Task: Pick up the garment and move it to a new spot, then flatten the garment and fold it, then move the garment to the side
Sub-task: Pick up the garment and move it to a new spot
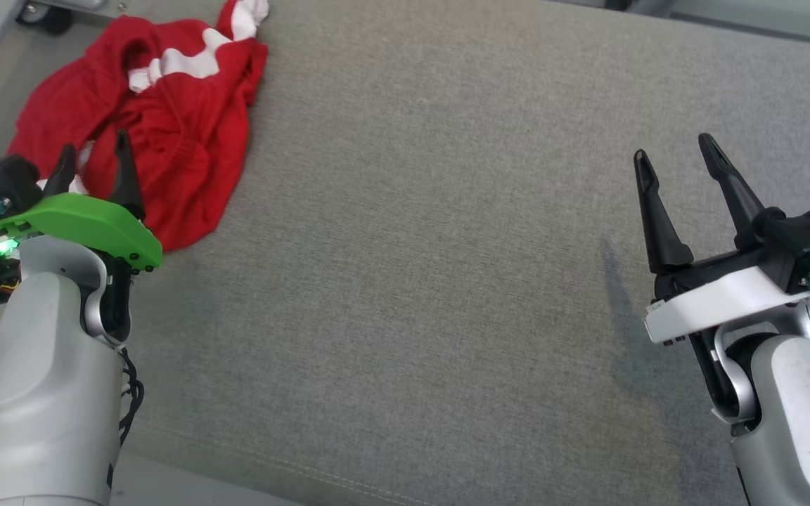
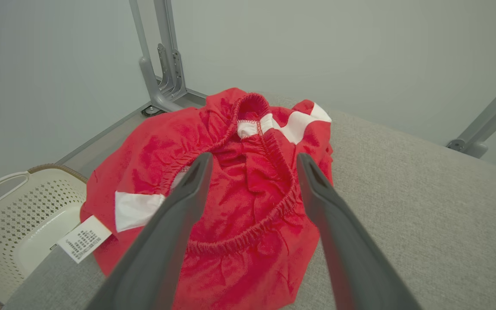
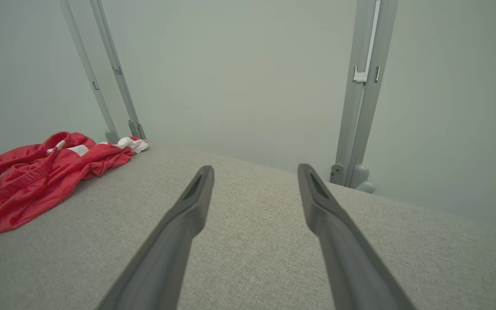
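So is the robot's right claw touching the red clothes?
Apart. In the head view, a wide stretch of bare grey surface lies between the right gripper and the red garment.

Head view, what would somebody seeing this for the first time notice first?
The crumpled red garment with white patches, bunched at the far left of the grey fabric surface. Next, the left gripper with its bright green cover, open and aimed at the garment, and the right gripper, open above bare fabric at the right.
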### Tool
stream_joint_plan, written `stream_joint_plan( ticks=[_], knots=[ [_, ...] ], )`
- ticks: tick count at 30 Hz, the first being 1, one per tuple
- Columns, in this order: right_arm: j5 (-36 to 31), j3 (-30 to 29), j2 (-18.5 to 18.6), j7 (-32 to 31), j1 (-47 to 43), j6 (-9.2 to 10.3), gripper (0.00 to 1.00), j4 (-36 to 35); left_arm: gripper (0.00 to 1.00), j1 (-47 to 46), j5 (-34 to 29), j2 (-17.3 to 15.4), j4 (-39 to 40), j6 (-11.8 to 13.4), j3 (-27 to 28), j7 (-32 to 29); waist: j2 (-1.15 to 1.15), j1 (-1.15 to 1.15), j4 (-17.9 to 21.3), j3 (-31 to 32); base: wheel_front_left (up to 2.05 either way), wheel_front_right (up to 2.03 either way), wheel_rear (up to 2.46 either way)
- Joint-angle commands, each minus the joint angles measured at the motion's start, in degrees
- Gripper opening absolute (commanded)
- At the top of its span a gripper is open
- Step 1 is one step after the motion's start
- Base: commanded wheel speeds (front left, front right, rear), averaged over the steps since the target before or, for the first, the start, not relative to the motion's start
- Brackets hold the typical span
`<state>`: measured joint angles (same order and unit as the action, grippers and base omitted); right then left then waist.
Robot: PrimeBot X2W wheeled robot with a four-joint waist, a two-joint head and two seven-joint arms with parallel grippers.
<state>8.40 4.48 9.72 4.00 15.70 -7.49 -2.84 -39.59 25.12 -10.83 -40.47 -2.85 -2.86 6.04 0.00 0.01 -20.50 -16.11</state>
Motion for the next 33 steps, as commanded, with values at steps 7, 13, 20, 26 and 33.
stream_joint_plan(
  ticks=[7, 13, 20, 26, 33],
  knots=[
    [-0.6, 0.6, 0.9, -0.5, 3.1, 0.0, 1.0, -2.0, 1.0, -8.6, 3.1, -0.7, -14.4, -3.6, -0.6, -1.0, 0.0, -0.01, 7.8, -12.0, 0.0, 0.0, 0.0],
    [-0.6, 0.9, 0.8, -0.2, 4.2, 0.0, 1.0, -1.7, 1.0, -11.8, 4.3, -2.0, -21.1, -4.3, -1.1, 1.0, 0.0, -0.01, 8.5, -13.5, 0.0, 0.0, 0.0],
    [-0.8, -0.1, -0.3, 0.6, 3.5, 0.0, 1.0, 0.4, 0.0, -14.7, 1.9, -4.4, -23.2, -2.8, -1.9, 8.2, 0.0, -0.01, 7.6, -11.4, 0.0, 0.0, 0.0],
    [-0.1, -0.8, -1.5, 2.0, 1.9, 0.0, 1.0, 2.4, 0.0, -12.8, -0.8, -6.7, -13.5, 0.1, -0.4, 9.1, 0.0, -0.01, 7.1, -6.2, 0.0, 0.0, 0.0],
    [0.2, -2.1, -2.9, 3.8, -0.3, 0.0, 1.0, 4.5, 0.0, -7.3, -4.4, -8.2, 1.4, 2.4, 1.3, 9.1, 0.0, -0.01, 7.9, 0.0, 0.0, 0.0, 0.0]
  ],
)
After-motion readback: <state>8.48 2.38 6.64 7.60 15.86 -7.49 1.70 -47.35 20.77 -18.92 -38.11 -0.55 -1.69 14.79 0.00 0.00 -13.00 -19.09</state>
